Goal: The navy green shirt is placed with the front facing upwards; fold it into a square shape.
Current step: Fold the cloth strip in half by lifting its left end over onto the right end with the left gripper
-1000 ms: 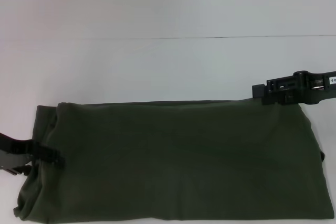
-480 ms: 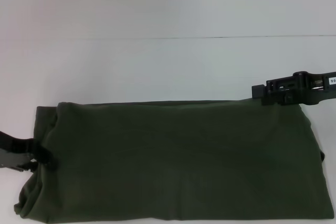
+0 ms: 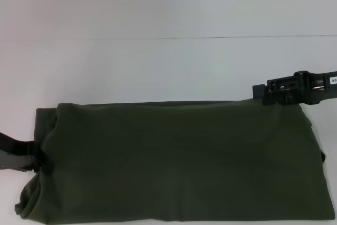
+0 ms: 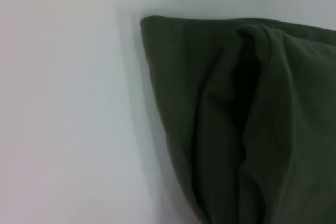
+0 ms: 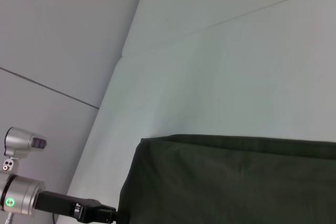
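navy green shirt laid on white table near its front edge, folded into wide plain band, no lettering seen | left gripper at its left edge, fingers closing | right gripper at far right corner, finger state unclear

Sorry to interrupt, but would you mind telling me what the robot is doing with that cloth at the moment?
It is folding a navy green cotton shirt on a white table. The shirt already lies folded into a wide band, with no lettering showing. The left gripper is at the shirt's left edge, roughly halfway along it, and the right gripper sits at the far right corner. The band is not yet a square.
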